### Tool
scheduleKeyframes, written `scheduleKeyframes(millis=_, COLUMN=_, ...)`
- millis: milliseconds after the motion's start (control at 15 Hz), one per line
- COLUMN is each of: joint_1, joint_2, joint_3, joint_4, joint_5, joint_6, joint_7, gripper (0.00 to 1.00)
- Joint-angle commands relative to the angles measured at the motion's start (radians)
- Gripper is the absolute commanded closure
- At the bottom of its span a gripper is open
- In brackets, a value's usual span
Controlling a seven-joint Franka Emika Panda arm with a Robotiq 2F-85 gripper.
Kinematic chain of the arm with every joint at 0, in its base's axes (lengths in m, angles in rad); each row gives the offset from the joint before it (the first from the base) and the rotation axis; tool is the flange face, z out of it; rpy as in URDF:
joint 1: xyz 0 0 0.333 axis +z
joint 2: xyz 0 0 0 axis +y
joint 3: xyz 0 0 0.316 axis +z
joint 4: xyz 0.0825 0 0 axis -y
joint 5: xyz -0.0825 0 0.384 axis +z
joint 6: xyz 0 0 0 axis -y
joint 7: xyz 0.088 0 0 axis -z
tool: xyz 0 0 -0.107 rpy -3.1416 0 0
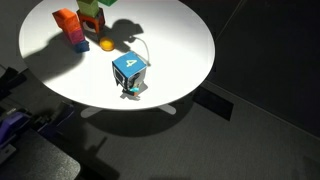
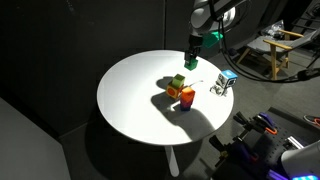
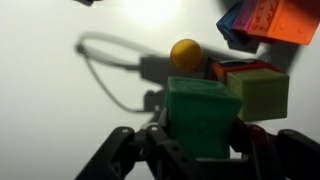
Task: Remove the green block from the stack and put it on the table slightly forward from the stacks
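Note:
My gripper [image 3: 200, 135] is shut on the green block [image 3: 200, 108], which fills the lower middle of the wrist view. In an exterior view the gripper [image 2: 192, 52] holds the block [image 2: 191, 63] in the air above the far side of the white round table [image 2: 130, 100]. Below it stands the stack, a red block [image 3: 240, 70] with a paler yellow-green block [image 3: 258, 95] on top. The column topped by an orange block [image 3: 278, 20] stands beside it. Both columns show in both exterior views [image 1: 75, 30] [image 2: 182, 92].
A small yellow-orange ball [image 3: 185, 52] [image 1: 106, 44] lies by the stacks. A large blue cube marked 4 [image 1: 130, 72] [image 2: 225, 83] sits near the table's edge, with the thin shadow of a cable [image 3: 100, 60] looping across the tabletop. The floor around is dark.

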Motion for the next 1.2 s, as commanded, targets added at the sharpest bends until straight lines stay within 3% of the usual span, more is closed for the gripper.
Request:
scheduleKeyframes(millis=0, joint_1=-0.029, joint_2=0.017, joint_3=-0.002, joint_4=0.045, joint_5=0.014, joint_6=-0.055, joint_7=-0.020, gripper=0.73)
scheduleKeyframes(millis=1133, joint_1=-0.130, joint_2=0.269, joint_3=0.000, joint_4=0.270, joint_5=0.027, joint_6=-0.130, joint_7=-0.052, gripper=0.73)
